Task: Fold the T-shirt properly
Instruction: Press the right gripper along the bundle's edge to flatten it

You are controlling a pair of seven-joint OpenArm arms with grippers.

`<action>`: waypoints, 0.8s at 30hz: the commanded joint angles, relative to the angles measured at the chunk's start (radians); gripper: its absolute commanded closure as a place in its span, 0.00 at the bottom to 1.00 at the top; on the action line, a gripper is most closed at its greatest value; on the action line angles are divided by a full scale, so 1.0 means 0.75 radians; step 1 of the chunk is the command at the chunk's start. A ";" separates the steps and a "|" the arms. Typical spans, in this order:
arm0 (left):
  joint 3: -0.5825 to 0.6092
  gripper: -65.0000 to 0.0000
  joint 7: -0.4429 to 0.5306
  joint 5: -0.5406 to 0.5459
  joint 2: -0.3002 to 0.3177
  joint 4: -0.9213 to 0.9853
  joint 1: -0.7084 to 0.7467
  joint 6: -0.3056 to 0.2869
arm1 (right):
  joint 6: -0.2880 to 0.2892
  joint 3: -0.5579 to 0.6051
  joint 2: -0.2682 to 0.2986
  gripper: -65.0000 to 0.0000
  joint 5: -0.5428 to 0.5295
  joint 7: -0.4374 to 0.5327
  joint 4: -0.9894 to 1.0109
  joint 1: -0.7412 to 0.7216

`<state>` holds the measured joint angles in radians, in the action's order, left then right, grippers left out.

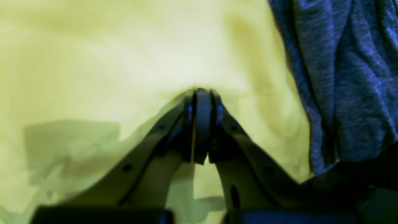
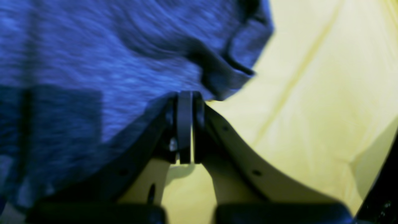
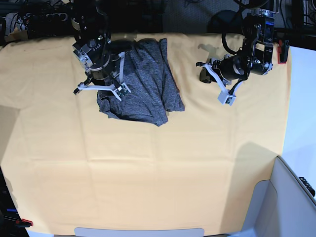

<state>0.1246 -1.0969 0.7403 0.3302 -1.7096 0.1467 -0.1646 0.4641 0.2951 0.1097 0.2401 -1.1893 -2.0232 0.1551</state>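
T-shirt [image 3: 140,81] bunched on yellow cloth [image 3: 148,173] at counter's far side. Right pincer [image 3: 101,88] closed, empty, over shirt; left pincer [image 3: 217,84] closed, empty, well apart. Risk: closed jaws snag folds, drag pile.

Heathered matt knit T-shirt [image 3: 143,79] lies on smooth matt yellow-orange cloth [image 3: 148,173].

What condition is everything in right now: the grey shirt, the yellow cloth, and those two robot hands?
T-shirt: bunched in a loose heap, not neatly folded.
Yellow cloth: spread flat over the table, lightly creased.
Left hand: shut, empty, above the yellow cloth beside the shirt.
Right hand: shut, empty, over the shirt's edge.
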 commanded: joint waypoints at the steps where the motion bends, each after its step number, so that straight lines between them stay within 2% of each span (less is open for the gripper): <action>1: 0.005 1.00 -0.026 -0.020 0.009 -0.005 -0.002 0.004 | -0.008 0.000 -0.006 1.00 0.008 0.024 -0.020 -0.028; 12: 0.005 1.00 -0.026 -0.020 0.009 -0.003 -0.004 0.004 | -0.010 -0.002 -0.010 1.00 0.008 0.024 0.223 -0.210; 24: 0.003 1.00 -0.026 -0.020 0.009 -0.005 -0.004 0.004 | -0.020 -0.004 -0.037 1.00 0.010 0.024 0.340 -0.386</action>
<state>0.1246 -1.0977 0.7399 0.3302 -1.7077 0.1440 -0.1642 0.4530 0.2932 0.0826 0.2398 -1.1820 -1.7542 -0.1146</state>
